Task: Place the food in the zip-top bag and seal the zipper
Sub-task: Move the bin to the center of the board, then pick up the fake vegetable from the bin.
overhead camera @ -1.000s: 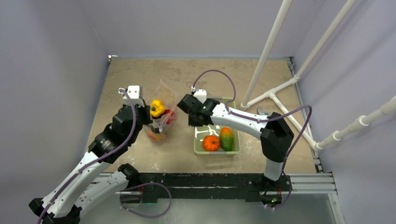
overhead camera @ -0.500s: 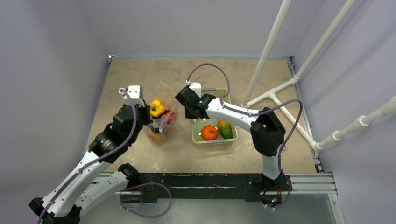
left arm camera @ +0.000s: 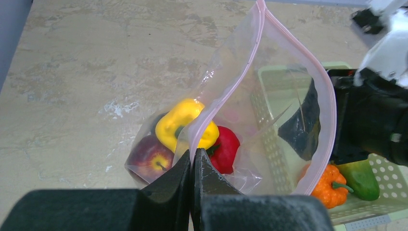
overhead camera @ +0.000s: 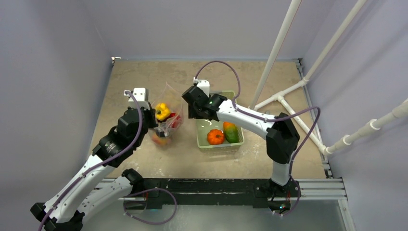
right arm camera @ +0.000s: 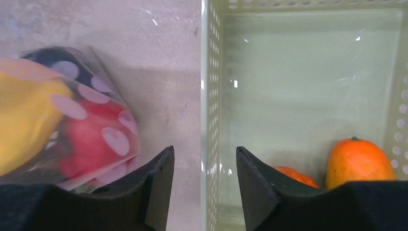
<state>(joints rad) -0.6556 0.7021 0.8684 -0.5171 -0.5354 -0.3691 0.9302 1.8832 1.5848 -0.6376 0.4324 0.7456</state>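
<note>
The zip-top bag stands open on the table, and my left gripper is shut on its pink zipper at the near lip. Inside it lie food pieces: a yellow pepper, a red tomato and an apple. My right gripper is open, one finger on each side of the left wall of the pale green basket, just right of the bag. An orange pumpkin and an orange-green piece lie in the basket's near end.
White pipes slant over the table's back right. The basket sits mid-table, right beside the bag. Grey walls close in the left, back and right sides.
My right gripper slid the basket a little toward the back of the table, then opened and let go of its wall. The left gripper and bag have stayed put.
</note>
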